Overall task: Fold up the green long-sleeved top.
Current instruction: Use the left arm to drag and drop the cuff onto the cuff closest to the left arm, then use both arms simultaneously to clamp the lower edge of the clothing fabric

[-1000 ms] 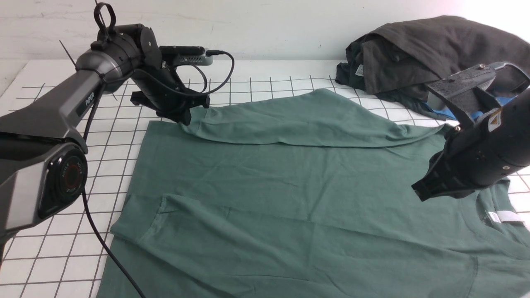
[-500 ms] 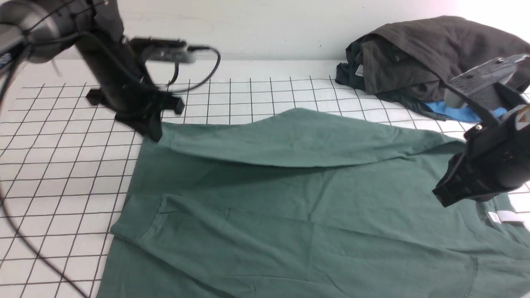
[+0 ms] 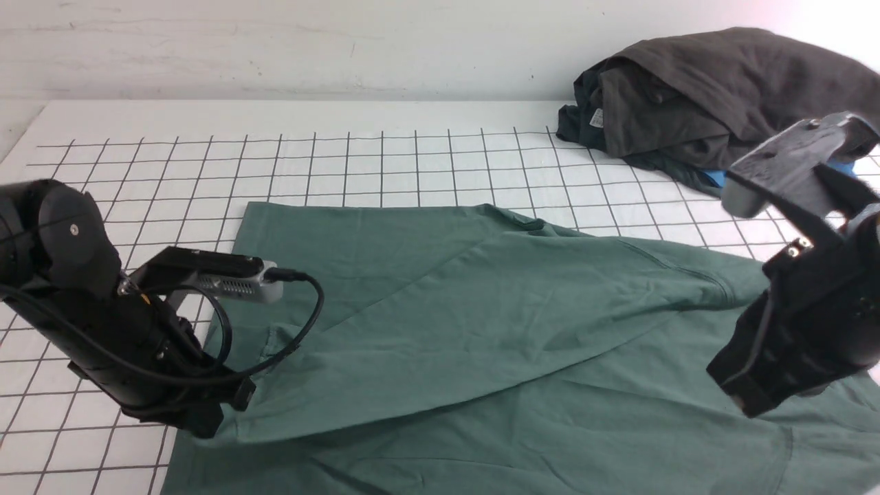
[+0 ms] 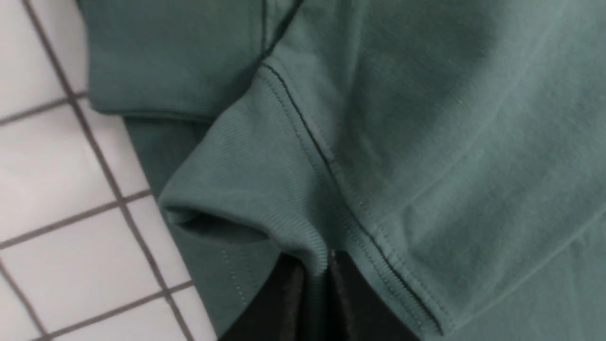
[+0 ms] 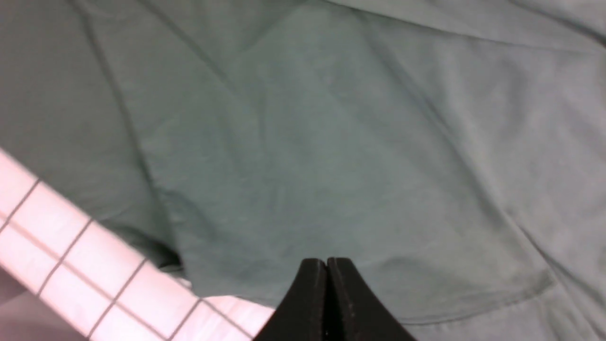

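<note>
The green long-sleeved top point(image 3: 481, 323) lies spread on the gridded table. One sleeve is drawn diagonally across the body toward the near left. My left gripper point(image 3: 206, 423) is at the near left edge of the top, shut on the ribbed cuff of that sleeve point(image 4: 284, 222), with cloth pinched between the jaws. My right gripper point(image 3: 739, 385) hovers above the top's right side, shut and empty; in its wrist view the closed tips point(image 5: 326, 263) are over plain green cloth point(image 5: 331, 142). The neck label and chest logo are hidden.
A dark grey garment point(image 3: 694, 89) is heaped at the back right with a bright blue cloth point(image 3: 718, 179) under it. The white gridded table point(image 3: 344, 165) extends to the back and left of the top. A wall stands behind the table.
My left gripper has carried the sleeve cuff from the far left corner toward the near left, laying the sleeve diagonally across the body. My right gripper has moved higher and nearer.
</note>
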Robot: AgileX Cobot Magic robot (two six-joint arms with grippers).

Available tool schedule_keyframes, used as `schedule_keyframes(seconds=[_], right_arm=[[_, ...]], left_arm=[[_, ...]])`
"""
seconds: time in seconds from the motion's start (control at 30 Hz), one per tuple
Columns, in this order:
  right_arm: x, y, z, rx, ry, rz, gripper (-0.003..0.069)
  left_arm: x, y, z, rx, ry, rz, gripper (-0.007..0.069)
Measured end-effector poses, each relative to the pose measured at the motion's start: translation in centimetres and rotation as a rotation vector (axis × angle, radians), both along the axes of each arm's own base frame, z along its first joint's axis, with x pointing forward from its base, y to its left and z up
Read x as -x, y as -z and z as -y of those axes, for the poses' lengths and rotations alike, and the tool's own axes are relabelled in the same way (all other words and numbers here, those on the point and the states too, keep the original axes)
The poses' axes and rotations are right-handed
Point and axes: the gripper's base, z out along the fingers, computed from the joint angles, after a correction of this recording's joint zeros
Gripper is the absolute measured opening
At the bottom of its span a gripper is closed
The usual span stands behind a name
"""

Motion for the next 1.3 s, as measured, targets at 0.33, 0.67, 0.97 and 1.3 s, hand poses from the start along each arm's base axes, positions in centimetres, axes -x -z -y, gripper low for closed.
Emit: schedule_keyframes(seconds=[0.33, 0.67, 0.97, 1.3], right_arm=[[2.4, 0.0, -3.3, -0.005, -0.147, -0.011, -0.0014], [5.1, -0.5, -2.6, -0.029, -0.197, 0.018, -0.0014], [7.0, 1.5, -0.9, 0.0, -0.197, -0.019, -0.0014], [7.3, 2.9, -0.6, 0.03, -0.197, -0.055, -0.0014]], left_arm=[[1.0, -0.4, 0.2, 0.03, 0.014, -0.06, 0.0279], [7.9, -4.8, 5.7, 0.0, 0.45, -0.016, 0.0415], [15.0, 0.7, 6.2, -0.329, 0.948, -0.159, 0.0405], [14.4, 3.1, 6.3, -0.346, 0.926, -0.109, 0.0405]])
